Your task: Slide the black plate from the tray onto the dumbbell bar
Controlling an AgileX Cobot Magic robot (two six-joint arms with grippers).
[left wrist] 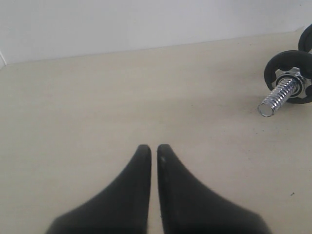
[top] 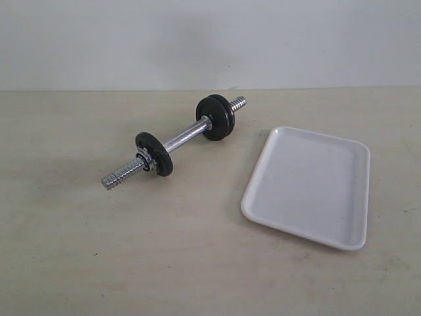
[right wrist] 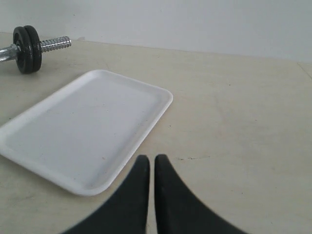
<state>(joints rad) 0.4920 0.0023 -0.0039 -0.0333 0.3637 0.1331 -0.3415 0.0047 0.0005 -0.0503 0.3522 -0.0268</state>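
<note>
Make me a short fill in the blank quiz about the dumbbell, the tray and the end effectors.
The dumbbell bar carries ___ black plates in total.
The tray beside it is coloured ___.
The left end effector and right end effector are both ___.
Missing words: three, white, shut.

There is one thin shiny chrome steel dumbbell bar [top: 186, 135] left of centre. It carries three small round matte black weight discs: one disc [top: 155, 155] lower left, two paired discs [top: 216, 117] upper right. One shallow glossy white rectangular tray [top: 309, 187] lies at right.
</note>
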